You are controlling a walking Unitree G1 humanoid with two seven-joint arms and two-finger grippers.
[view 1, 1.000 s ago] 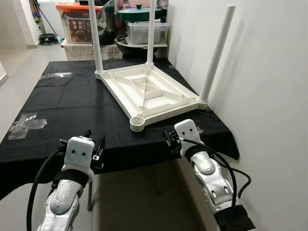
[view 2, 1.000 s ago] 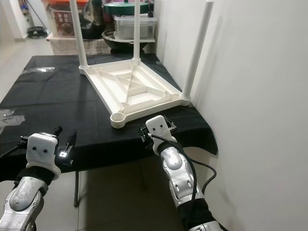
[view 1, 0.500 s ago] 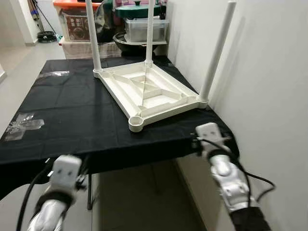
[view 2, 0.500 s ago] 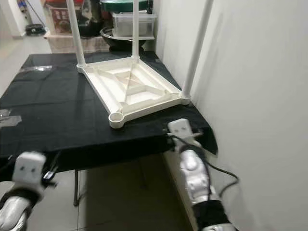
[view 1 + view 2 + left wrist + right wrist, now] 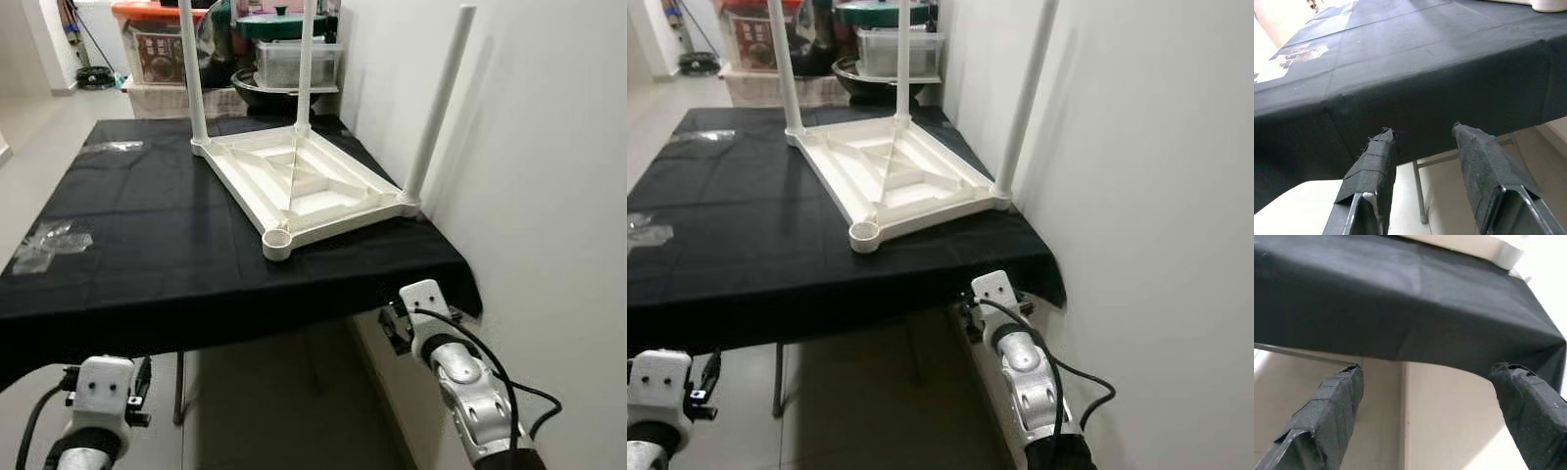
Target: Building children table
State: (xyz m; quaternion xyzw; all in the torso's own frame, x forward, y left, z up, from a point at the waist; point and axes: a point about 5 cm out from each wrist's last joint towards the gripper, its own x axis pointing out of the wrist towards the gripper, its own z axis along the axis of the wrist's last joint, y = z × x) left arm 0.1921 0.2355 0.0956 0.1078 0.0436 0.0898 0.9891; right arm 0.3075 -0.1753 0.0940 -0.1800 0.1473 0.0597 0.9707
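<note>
The white children's table (image 5: pixel 304 186) lies upside down on the black-draped work table (image 5: pixel 137 245), at 12 o'clock from the robot (three legs up, near corner socket bare). Left gripper (image 5: pixel 1422 134) at 7 o'clock and right gripper (image 5: pixel 1427 369) at 5 o'clock are in front of the cloth edge at about table-top height, fingers apart, holding nothing.

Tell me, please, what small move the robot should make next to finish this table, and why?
Probably find the fourth leg: the upturned white table has three legs standing, while its near corner socket is bare. Both hands, left and right, are open, holding nothing, in front of the black cloth's edge.
</note>
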